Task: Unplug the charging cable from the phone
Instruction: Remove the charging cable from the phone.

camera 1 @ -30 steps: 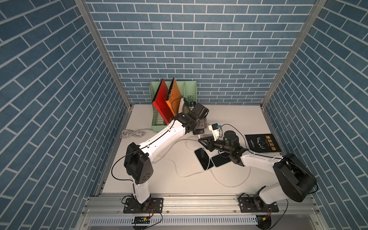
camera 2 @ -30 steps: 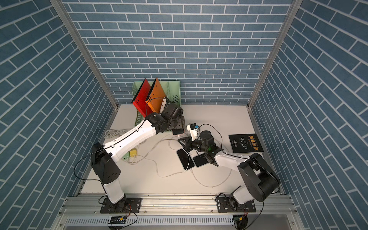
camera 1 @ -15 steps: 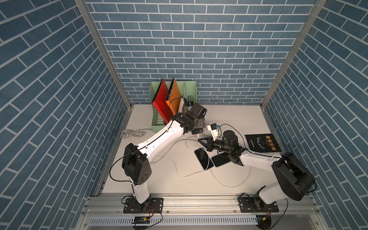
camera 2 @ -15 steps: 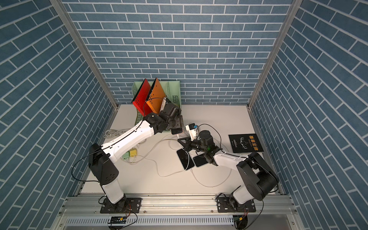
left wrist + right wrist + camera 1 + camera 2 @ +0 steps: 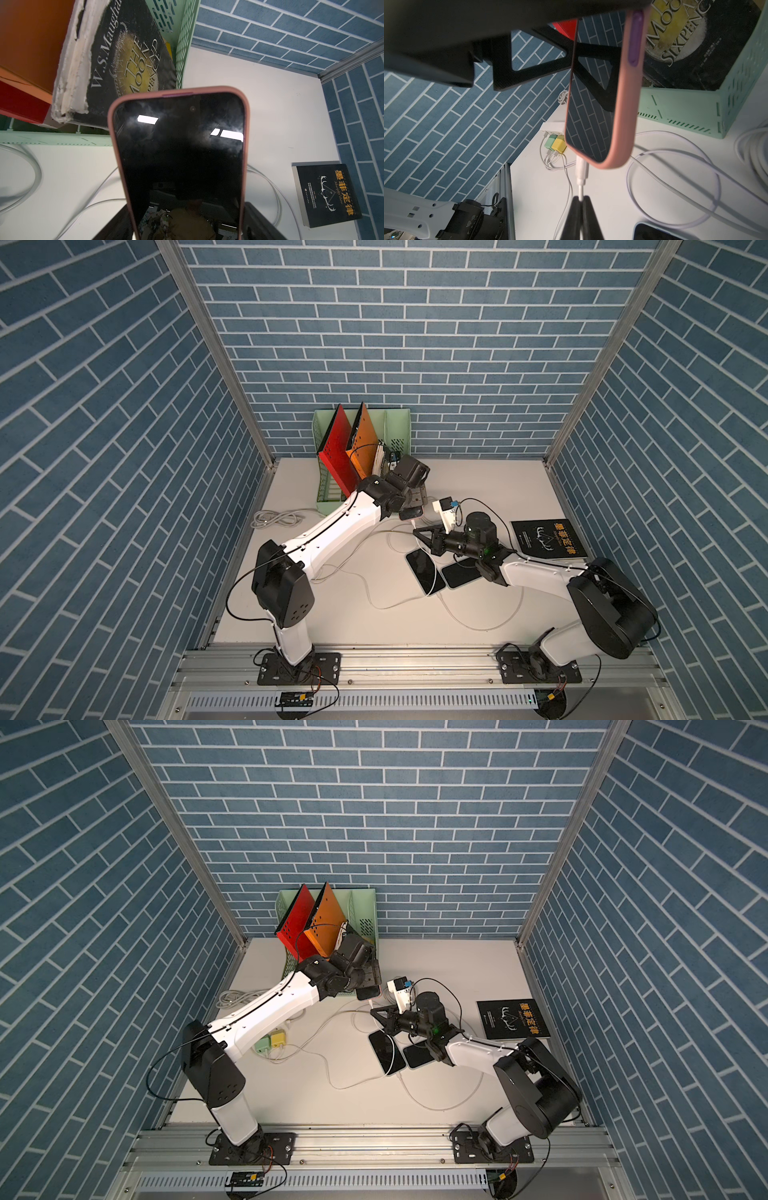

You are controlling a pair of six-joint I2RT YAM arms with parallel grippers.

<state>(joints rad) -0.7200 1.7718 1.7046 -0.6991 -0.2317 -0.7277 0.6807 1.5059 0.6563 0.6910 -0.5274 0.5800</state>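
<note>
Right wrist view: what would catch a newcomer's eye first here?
A pink-cased phone is held in the air by the left jaws, with blue brick mirrored in its screen. From its port end runs a white cable, and the right jaws are shut on it just past the plug.

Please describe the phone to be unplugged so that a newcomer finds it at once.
Look beside the green file rack at the back wall. The left arm's fingers hold the phone above the table, a white cable plugged into its end. Unlike the two phones lying flat, it wears a pink case.
</note>
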